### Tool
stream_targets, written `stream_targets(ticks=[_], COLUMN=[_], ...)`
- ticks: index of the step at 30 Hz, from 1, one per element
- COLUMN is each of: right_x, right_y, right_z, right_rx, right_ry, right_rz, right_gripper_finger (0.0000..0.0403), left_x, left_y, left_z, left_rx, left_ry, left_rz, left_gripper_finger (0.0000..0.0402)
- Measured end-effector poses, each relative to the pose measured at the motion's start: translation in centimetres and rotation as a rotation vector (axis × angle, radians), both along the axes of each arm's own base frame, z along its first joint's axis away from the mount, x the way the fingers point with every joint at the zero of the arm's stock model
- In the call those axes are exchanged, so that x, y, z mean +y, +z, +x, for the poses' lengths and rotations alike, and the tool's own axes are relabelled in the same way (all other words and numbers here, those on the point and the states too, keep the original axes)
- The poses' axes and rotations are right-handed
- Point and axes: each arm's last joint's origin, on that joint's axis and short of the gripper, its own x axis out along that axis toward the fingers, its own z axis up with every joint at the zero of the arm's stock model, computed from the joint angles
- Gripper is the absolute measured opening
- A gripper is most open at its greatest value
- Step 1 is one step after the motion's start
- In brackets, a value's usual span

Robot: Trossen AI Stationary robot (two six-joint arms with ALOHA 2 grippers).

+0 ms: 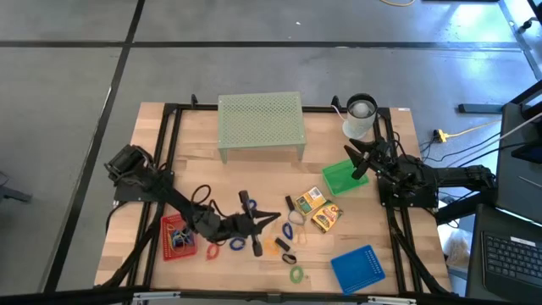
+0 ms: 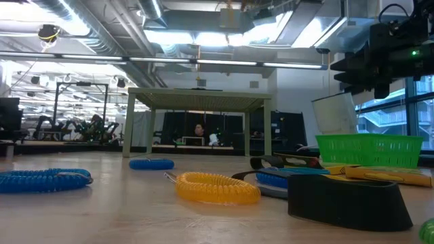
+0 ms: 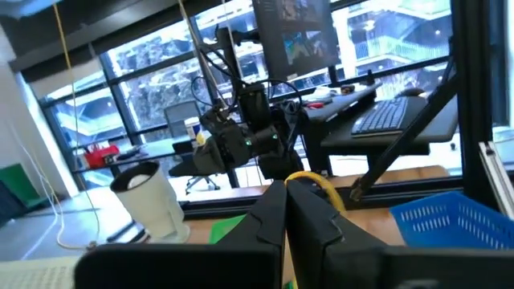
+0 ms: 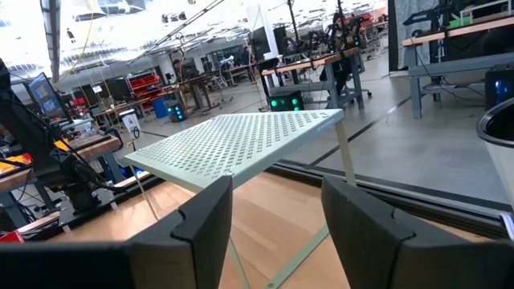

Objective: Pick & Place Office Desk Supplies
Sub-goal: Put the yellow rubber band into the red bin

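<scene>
High view: left gripper (image 1: 273, 218) hovers well above the loose supplies mid-bench (image 1: 254, 178), fingers together; whether they pinch anything can't tell here. Blue rings (image 1: 239, 246) lie beside it, orange ring (image 1: 269, 246) just past, green ring (image 1: 295, 274) nearer the front edge, two yellow boxes (image 1: 319, 209) to the right, small black clips (image 1: 287, 252) scattered between. Right gripper (image 1: 358, 161) hangs over the green tray (image 1: 340, 178), fingers apart, nothing in them. Red tray (image 1: 168, 230) at the left already holds a tangle of blue and dark bits; blue tray (image 1: 357, 269) looks bare; green tray looks empty, partly covered by the arm. Judgement: if left is carrying, lift clear of the rings before swinging to a tray, release low inside the rim.

Low view: orange ring (image 2: 217, 188) and blue rings (image 2: 44, 180) flat on bench, green tray (image 2: 369, 149) behind; no contents visible over its wall.

Left wrist view: fingers (image 3: 269, 221) pressed together; yellow loop (image 3: 317, 183) just beyond tips, contact unclear.

Right wrist view: fingers (image 4: 201, 221) wide apart, empty, mesh riser (image 4: 233, 144) ahead.
</scene>
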Motion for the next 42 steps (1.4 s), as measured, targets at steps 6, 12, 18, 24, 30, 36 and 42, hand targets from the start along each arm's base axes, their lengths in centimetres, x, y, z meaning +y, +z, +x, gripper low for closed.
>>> stream_targets(ticks=[6, 12, 18, 24, 30, 36, 42], right_x=[0.0, 0.0, 0.0, 0.0, 0.0, 0.0, 0.0], right_y=[0.0, 0.0, 0.0, 0.0, 0.0, 0.0, 0.0], right_z=[0.0, 0.0, 0.0, 0.0, 0.0, 0.0, 0.0], right_rx=[0.001, 0.001, 0.000, 0.000, 0.001, 0.001, 0.001], right_ry=[0.000, 0.000, 0.000, 0.000, 0.001, 0.000, 0.000], right_rz=[0.000, 0.000, 0.000, 0.000, 0.000, 0.000, 0.000], right_gripper_finger=[0.0194, 0.0194, 0.0194, 0.0194, 0.0194, 0.0194, 0.0194], left_x=[-0.5, -1.9, -2.7, -2.7, -2.6, -1.8, 0.2], left_y=[-0.3, -1.3, -2.9, -4.6, -3.8, -0.3, 2.6], left_z=[-0.1, -0.6, -0.9, -1.2, -2.2, -5.1, -9.6], left_rx=[0.002, 0.054, 0.200, 0.358, 0.416, 0.476, 0.617], left_ry=[-0.051, -0.201, -0.374, -0.384, -0.375, -0.375, -0.315], left_rz=[-0.067, -0.215, -0.352, -0.519, -0.572, -0.551, -0.703], left_gripper_finger=[0.0001, 0.0003, 0.0001, 0.0002, 0.0003, 0.0001, 0.0002])
